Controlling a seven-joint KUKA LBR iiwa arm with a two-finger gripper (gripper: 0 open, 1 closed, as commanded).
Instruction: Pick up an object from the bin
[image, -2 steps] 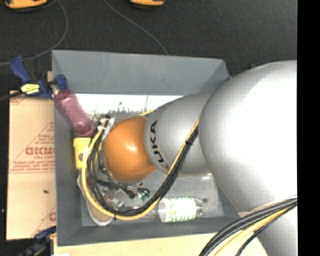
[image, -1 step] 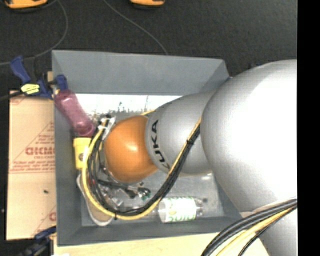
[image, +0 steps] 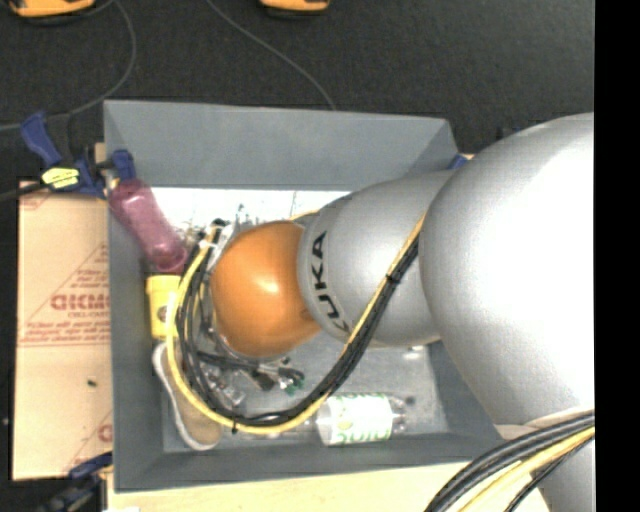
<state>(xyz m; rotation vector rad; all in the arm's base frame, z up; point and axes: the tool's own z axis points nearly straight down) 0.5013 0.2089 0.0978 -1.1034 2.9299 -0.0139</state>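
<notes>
My gripper's dark body (image: 236, 374) sits low in the left half of the bin, under the arm's orange cover. Just left of it, against the left wall, stands a yellow container (image: 161, 302). A pale white and tan thing (image: 186, 418) lies below it in the front left corner, partly hidden by cables. A mauve tube-shaped thing (image: 146, 224) leans in the back left corner. To the right, along the front wall, a clear bottle with a green and white label (image: 358, 418) lies on its side.
The big silver arm covers the right and middle of the bin. Yellow and black cables loop round the orange cover and down toward the bin floor. Small dark bits lie at the back behind the cover.
</notes>
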